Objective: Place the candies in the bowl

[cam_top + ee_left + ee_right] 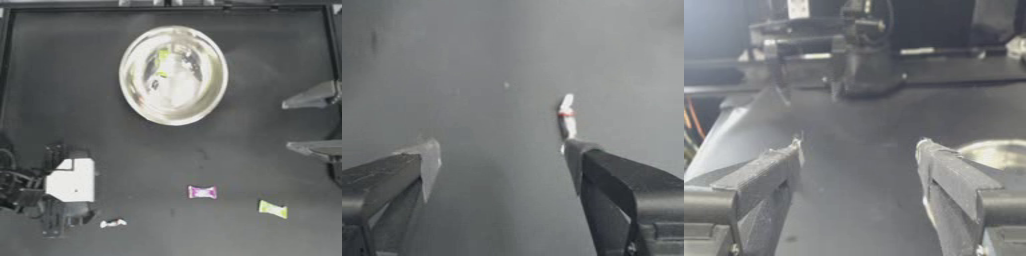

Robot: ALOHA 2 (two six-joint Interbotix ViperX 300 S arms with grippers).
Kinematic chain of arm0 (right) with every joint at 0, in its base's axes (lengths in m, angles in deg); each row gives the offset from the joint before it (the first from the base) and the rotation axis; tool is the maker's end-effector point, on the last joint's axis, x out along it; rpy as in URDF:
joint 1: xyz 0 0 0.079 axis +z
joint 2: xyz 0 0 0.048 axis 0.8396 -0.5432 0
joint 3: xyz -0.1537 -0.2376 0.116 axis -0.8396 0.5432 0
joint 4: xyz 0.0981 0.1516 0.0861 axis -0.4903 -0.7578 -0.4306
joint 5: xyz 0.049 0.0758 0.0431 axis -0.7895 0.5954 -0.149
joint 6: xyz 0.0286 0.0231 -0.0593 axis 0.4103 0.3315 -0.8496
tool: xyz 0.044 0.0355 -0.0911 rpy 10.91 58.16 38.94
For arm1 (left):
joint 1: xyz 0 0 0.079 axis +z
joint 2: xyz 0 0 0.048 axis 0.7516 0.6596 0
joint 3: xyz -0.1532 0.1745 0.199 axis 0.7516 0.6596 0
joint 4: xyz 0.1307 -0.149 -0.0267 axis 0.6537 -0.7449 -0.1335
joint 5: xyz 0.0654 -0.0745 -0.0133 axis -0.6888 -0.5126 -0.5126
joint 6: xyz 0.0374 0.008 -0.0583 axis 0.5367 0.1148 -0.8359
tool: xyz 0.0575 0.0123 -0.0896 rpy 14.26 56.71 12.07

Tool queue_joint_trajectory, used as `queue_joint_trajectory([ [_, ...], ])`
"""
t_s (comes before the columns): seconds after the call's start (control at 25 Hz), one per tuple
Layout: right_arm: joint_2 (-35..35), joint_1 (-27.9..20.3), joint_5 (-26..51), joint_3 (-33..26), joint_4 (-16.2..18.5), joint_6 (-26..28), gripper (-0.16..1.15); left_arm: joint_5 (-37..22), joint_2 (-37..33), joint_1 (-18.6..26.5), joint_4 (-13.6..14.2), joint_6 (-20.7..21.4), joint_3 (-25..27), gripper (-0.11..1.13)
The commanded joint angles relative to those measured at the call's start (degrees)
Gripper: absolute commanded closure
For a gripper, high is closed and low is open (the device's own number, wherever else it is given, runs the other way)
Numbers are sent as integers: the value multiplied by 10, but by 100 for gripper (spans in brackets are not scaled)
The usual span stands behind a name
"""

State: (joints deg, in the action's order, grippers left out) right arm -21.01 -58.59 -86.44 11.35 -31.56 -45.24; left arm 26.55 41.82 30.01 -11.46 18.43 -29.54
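Note:
The silver bowl (143, 107) sits at the table's far middle, with a yellow-green candy (163, 55) inside; its rim (998, 152) also shows in the right wrist view. On the near table lie a pink candy (202, 192), a yellow-green candy (272, 209) and a white candy (113, 223). My left gripper (70, 221) hovers open at the near left. In its wrist view (501, 150) the white candy (566, 117) lies just past one fingertip, outside the gap. My right gripper (287, 125) waits open at the right edge, also empty in its own view (859, 147).
The table's raised frame (167, 9) runs along the far edge. In the right wrist view the left arm's base (861, 65) stands across the table. Bare dark tabletop (167, 160) separates the bowl from the loose candies.

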Motion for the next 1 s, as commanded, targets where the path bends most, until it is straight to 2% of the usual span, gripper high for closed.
queue_joint_trajectory([
  [0.04,-1,1,-4,-5,-5,0,0,6,21,-7,-8,-1,-24,-1],
  [0.36,-2,0,-3,-7,-6,-1,0,26,87,-24,-36,-2,-43,-1],
  [1.0,-2,1,-4,-6,-6,0,0,30,184,-38,-58,-4,-64,-1],
])
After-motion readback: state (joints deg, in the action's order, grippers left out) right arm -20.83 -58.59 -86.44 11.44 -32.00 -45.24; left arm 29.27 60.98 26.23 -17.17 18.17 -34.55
